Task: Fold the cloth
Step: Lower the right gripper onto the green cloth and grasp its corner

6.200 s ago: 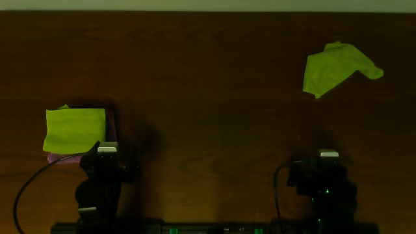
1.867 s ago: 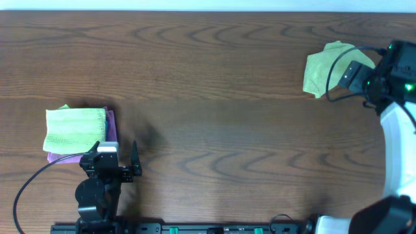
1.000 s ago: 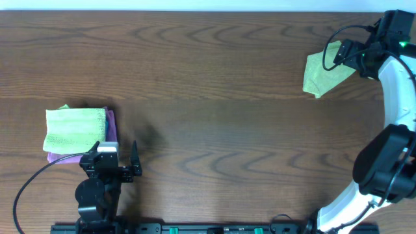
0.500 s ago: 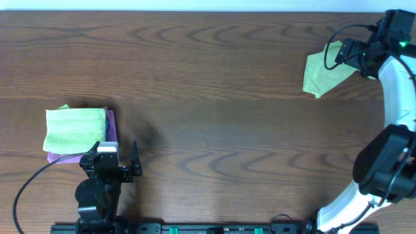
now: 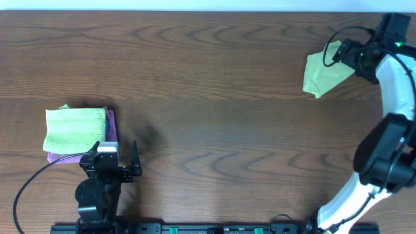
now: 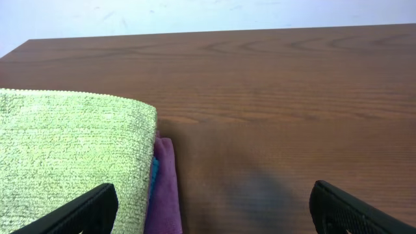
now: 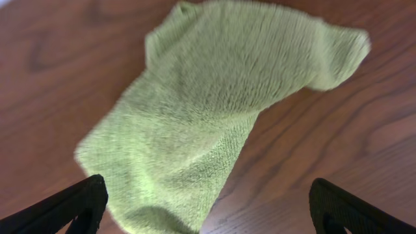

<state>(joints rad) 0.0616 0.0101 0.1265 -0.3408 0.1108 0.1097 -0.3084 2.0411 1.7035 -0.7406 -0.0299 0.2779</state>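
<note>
A crumpled green cloth (image 5: 323, 73) lies unfolded at the far right of the table. It fills the upper part of the right wrist view (image 7: 214, 110). My right gripper (image 5: 356, 57) is over the cloth's right end, which it hides from above. It is open wide and holds nothing (image 7: 208, 211). My left gripper (image 5: 117, 156) rests at the near left, open and empty (image 6: 208, 214), beside a stack of folded cloths.
The stack holds a folded green cloth (image 5: 75, 129) on a purple one (image 5: 112, 130), both also in the left wrist view (image 6: 71, 156) (image 6: 166, 188). The right arm (image 5: 396, 97) runs along the table's right edge. The table's far edge is just beyond the crumpled cloth.
My right arm has swung from its rest place out to the crumpled cloth and is moving now. The cloth and the left arm have not moved.
</note>
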